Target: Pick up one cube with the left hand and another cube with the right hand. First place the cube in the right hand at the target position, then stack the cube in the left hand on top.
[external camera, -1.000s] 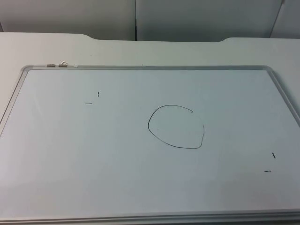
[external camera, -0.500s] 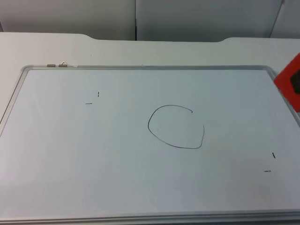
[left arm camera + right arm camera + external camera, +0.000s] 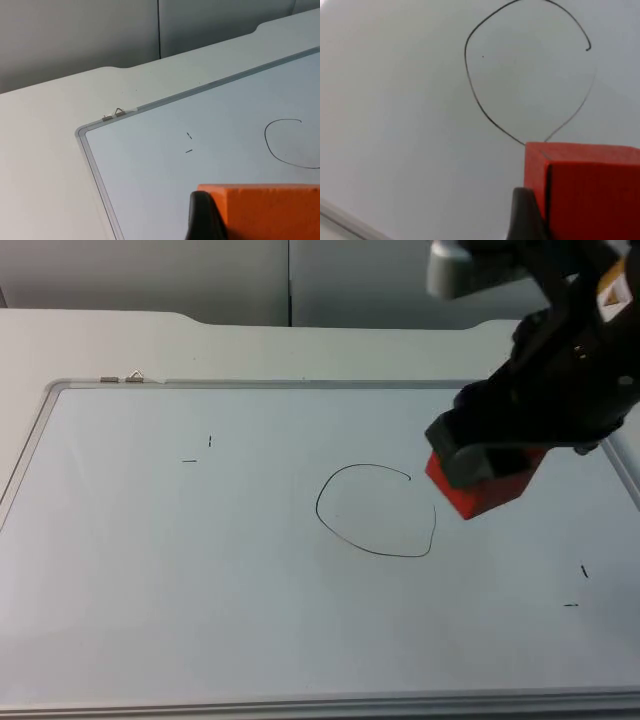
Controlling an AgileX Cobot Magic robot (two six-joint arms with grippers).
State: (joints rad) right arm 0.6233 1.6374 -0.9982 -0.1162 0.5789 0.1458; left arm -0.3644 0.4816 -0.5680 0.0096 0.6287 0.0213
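A red cube (image 3: pixel 585 192) against the pincer fingertip (image 3: pixel 526 215), beside the drawn circle (image 3: pixel 527 70).

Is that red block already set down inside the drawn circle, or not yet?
Not yet. The right claw holds the red block at the hand-drawn circle's edge, not set inside it.

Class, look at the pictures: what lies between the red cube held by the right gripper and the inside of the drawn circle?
Only bare whiteboard and the pen line of the circle; the red cube in the right gripper hangs at its right edge, seen from the top and right wrist views.
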